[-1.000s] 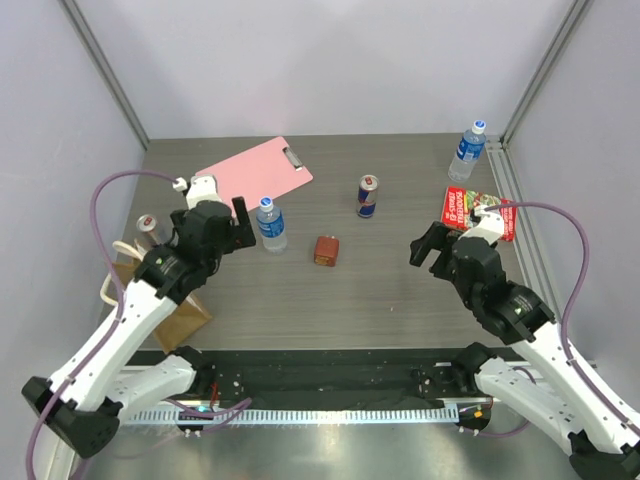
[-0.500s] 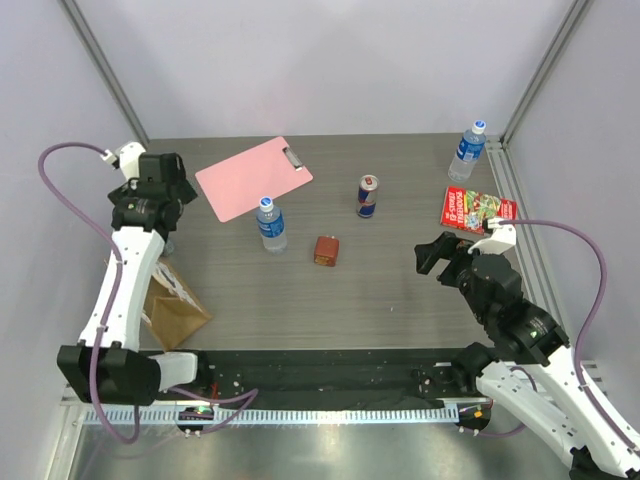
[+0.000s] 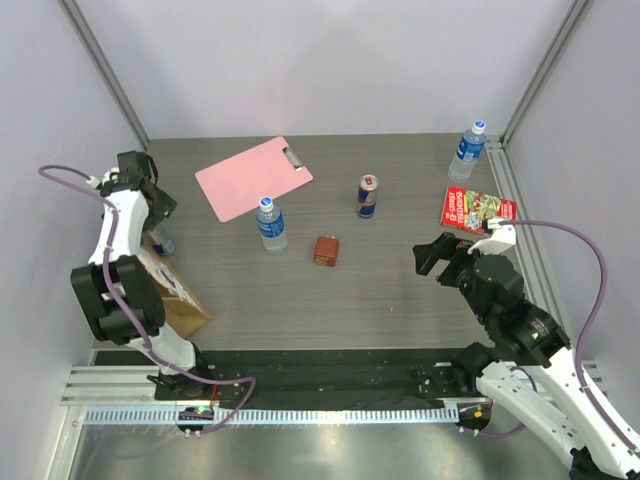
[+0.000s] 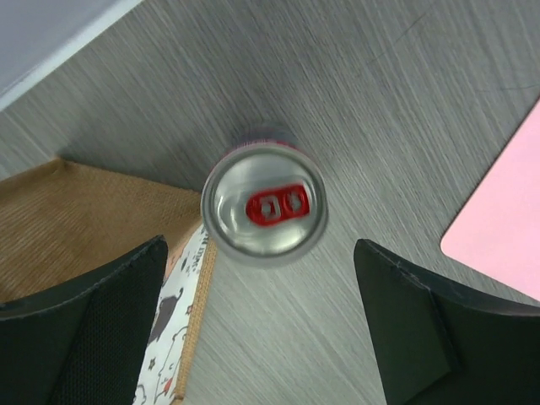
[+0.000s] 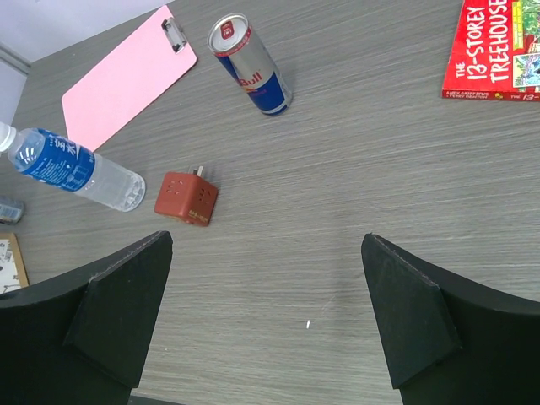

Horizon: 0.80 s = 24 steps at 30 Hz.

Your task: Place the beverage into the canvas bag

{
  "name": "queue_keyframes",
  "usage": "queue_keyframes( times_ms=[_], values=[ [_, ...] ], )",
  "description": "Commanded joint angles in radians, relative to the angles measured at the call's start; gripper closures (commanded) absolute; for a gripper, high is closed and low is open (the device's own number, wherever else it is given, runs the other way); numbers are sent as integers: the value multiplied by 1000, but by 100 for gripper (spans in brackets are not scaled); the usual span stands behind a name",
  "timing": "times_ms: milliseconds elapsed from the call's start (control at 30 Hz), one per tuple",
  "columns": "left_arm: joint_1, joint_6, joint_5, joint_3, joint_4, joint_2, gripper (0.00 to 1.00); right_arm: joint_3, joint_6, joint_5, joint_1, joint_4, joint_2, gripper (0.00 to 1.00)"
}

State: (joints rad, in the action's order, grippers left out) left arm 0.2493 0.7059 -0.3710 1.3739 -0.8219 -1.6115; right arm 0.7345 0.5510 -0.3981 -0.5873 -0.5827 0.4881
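Bright, even light from overhead leaves only short, soft shadows on the desk [image 3: 380, 290]. The metal rail [image 3: 330, 450] at 6 o'clock glares. In the left wrist view the can [image 4: 264, 205] is slightly blurred, its lid shiny.

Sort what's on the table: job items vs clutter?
Job: canvas bag; silver can beside it, under the open left gripper, probably the chosen beverage.
Lying about: pink clipboard, middle water bottle, far water bottle, Red Bull can, reddish-brown box, red book.
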Motion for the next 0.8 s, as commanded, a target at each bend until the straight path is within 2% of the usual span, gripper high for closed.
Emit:
queue_keyframes(
  times_ms=[0, 300, 600, 700, 767],
  values=[
    [44, 7, 90, 77, -6, -59, 10, -1, -11, -4, -5, 47, -14, 0],
    [48, -29, 49, 111, 13, -117, 14, -9, -10, -15, -5, 53, -9, 0],
    [47, -32, 60, 86, 23, -148, 25, -12, -10, -18, -5, 58, 3, 0],
    [47, -34, 69, 80, 35, -160, 31, -12, -10, -19, -5, 58, 1, 0],
    [47, -40, 70, 94, 30, -166, 42, -14, -11, -19, -5, 58, -5, 0]
  ],
)
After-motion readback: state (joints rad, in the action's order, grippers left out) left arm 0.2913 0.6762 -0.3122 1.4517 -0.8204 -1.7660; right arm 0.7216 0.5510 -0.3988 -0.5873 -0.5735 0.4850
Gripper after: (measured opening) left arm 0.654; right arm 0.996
